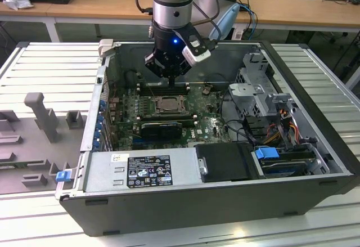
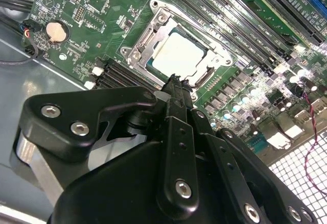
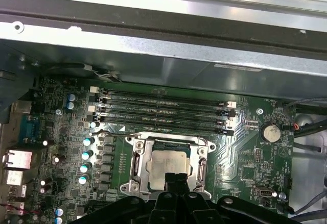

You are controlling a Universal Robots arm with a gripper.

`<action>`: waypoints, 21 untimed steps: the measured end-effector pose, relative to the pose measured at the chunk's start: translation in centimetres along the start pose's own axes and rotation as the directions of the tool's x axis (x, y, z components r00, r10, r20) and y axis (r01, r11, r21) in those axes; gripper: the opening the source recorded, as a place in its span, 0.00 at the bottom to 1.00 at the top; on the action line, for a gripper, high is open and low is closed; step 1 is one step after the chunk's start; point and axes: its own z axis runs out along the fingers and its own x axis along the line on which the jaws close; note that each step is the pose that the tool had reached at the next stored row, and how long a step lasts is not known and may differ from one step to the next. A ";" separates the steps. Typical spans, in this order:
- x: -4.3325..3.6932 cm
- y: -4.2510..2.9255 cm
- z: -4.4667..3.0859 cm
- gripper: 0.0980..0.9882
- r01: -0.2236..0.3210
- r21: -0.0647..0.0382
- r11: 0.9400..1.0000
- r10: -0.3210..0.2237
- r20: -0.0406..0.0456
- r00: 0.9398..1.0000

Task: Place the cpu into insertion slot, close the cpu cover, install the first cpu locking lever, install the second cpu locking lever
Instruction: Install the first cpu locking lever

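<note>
The cpu (image 2: 179, 55) (image 3: 166, 163) lies flat in the insertion slot (image 2: 134, 54) on the green motherboard (image 1: 205, 126), its pale face showing through a square window. The cpu cover (image 2: 153, 27) (image 3: 139, 165) rests down over it as a silver frame. My gripper (image 1: 171, 82) hangs inside the open computer case, just above the socket's edge. Both wrist views show its black fingertips (image 2: 176, 81) (image 3: 176, 178) pressed together with nothing between them, close to the cover's rim. I cannot tell how the locking levers stand.
Long black memory slots (image 3: 163, 113) run beside the socket, with a coin battery (image 3: 270, 133) nearby. The case wall (image 3: 153, 45) rises behind them. A power supply (image 1: 140, 171), a drive cage (image 1: 259, 84) and cables (image 1: 281, 129) crowd the case. Grey fixtures (image 1: 42, 112) stand at the exterior view's left.
</note>
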 end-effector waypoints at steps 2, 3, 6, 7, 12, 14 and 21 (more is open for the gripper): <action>0.01 0.00 0.00 0.01 0.001 0.000 1.000 -0.001 0.000 1.000; 0.01 0.00 0.00 0.01 0.002 0.000 1.000 -0.002 0.000 1.000; 0.02 0.00 0.00 0.01 0.008 0.000 1.000 -0.008 0.000 1.000; 0.02 0.00 0.00 0.01 0.010 -0.001 1.000 -0.010 0.000 1.000; 0.02 0.00 0.00 0.01 0.022 -0.001 1.000 -0.022 -0.001 1.000; 0.44 0.04 -0.02 0.01 0.024 -0.002 1.000 -0.024 0.000 1.000; 1.37 0.14 -0.05 0.01 0.024 -0.003 1.000 -0.024 0.000 1.000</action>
